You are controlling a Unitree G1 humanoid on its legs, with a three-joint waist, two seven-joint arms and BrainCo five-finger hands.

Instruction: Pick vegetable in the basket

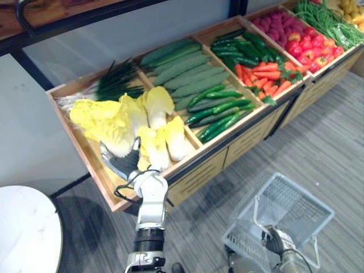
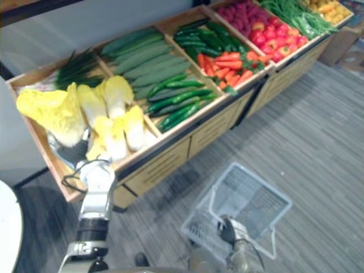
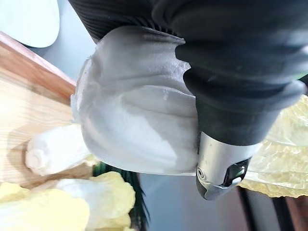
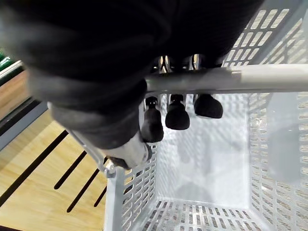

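Along the wall: wooden produce stand (image 1: 210, 165), divided into compartments. Holds napa cabbages (image 1: 156, 108) at its left end, then cucumbers (image 1: 219, 111) and carrots (image 1: 267, 77) further right.

Above the floor in front, well apart from the cabbage compartment: white mesh basket (image 1: 284, 205), empty, hanging by its handle (image 4: 240, 79). Right robot hand (image 1: 276, 239) clamped round that handle, fingertips (image 4: 177, 115) curled under the bar.

At the front edge of the cabbage compartment: left robot hand (image 1: 122, 162), closed round the pale stalk end of one napa cabbage (image 3: 130, 125).

Handling, by judgement:
- Treat as bulky and fairly heavy for one hand.
- Expect a firm, ribbed white base and soft, crinkled yellow leaves that bruise and tear.
- Allow for a smooth, possibly slippery surface on the ribs.
- Take hold low, across the thick white part, never by the leaf tips.
- Apply moderate squeeze only; support from beneath on lifting.
- Clear the neighbouring heads, which lie just beside it, before swinging across.
- Lower stalk end first into the basket.
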